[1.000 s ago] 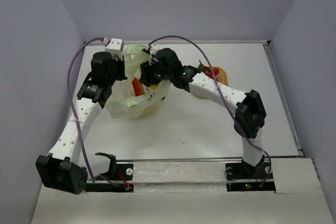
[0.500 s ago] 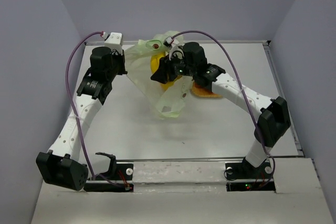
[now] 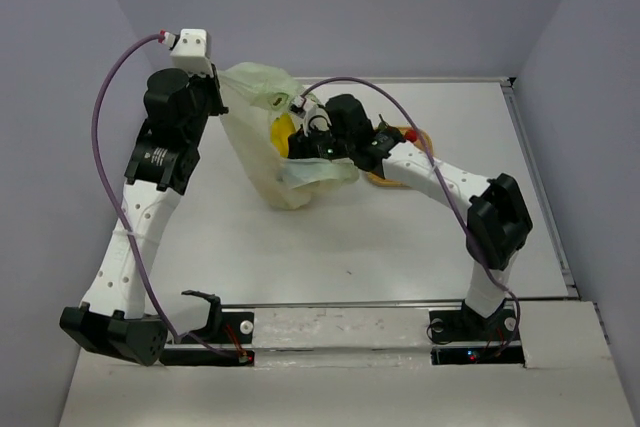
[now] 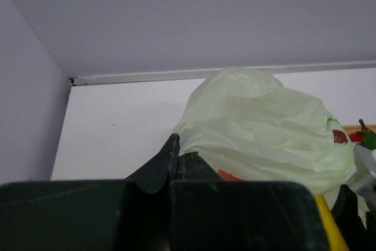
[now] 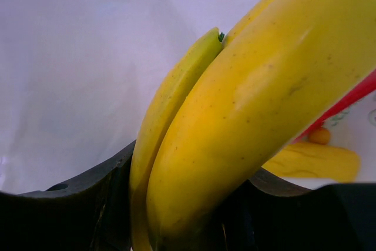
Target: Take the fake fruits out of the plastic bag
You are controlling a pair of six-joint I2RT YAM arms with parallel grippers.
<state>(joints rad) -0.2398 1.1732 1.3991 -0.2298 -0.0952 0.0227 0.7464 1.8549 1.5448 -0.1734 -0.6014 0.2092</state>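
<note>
Crinkly translucent plastic bag (image 4: 258,121); smooth, faintly glossy banana (image 5: 247,98).

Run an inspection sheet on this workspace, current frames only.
Surface: white table, no spills seen.
Job's things: plastic bag held up by its top edge, with yellow showing through it. A banana is in the bag's mouth. Red berries lie outside the bag on the mat.
Clutter: orange mat, partly under the right arm.
Grippers: left gripper has its jaws shut on the bag's edge. Right gripper has its jaws shut on the banana.
Cables: purple cables, one looping over each arm, no snag seen.
Surroundings: plain grey walls, nothing else seen.
</note>
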